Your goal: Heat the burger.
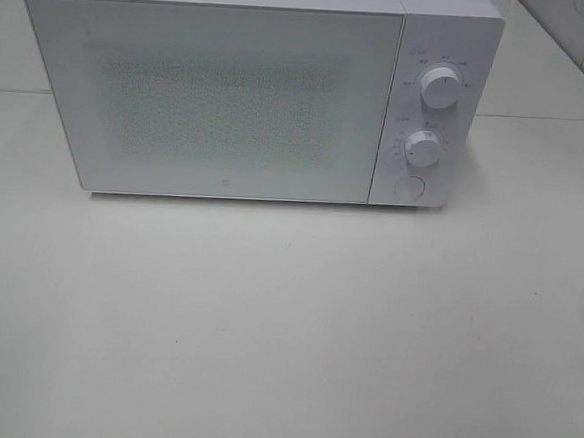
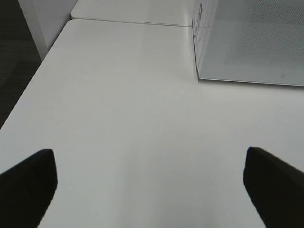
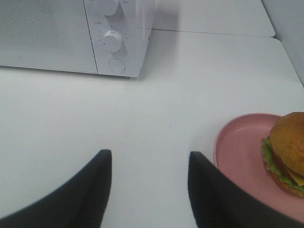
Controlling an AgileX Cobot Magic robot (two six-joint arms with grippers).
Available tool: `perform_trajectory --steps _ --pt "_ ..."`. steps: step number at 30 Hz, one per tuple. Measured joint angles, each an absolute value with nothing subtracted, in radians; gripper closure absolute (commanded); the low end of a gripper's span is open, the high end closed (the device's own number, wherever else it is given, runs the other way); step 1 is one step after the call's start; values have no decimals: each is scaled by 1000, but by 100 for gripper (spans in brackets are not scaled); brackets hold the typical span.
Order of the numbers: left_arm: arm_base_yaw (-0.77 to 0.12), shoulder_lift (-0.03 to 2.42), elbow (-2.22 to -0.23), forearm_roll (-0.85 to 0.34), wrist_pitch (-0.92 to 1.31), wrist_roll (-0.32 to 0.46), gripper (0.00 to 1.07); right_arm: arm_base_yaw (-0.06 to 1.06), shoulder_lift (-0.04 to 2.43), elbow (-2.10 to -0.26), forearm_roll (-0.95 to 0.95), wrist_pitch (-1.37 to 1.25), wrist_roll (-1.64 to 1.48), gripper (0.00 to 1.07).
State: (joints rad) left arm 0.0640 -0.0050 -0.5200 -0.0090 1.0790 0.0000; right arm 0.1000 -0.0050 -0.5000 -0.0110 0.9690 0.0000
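Observation:
The burger [image 3: 287,147], with a golden-brown bun, green lettuce and a dark patty, sits on a pink plate [image 3: 237,142] and shows only in the right wrist view, cut off by the frame edge. My right gripper [image 3: 149,156] hovers over the bare table beside the plate, open, with nothing between its dark fingers. Wide open and empty, my left gripper [image 2: 149,156] hangs over the table in front of the microwave's left corner. The white microwave [image 1: 221,94] stands at the back of the table with its door shut. Neither gripper appears in the exterior high view.
The microwave's panel on its right side carries two knobs [image 1: 440,87] [image 1: 422,148] and a round button [image 1: 408,187]. The white table [image 1: 284,329] stretches in front of it. Its left edge [image 2: 28,95] drops to a dark floor.

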Motion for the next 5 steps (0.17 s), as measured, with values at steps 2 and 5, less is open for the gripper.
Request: perform_trajectory --steps 2,5 --pt "64 -5 -520 -9 1079 0 6 100 -5 -500 -11 969 0 56" --pt "64 -5 -520 -9 1079 0 6 100 -5 -500 -11 969 0 56"
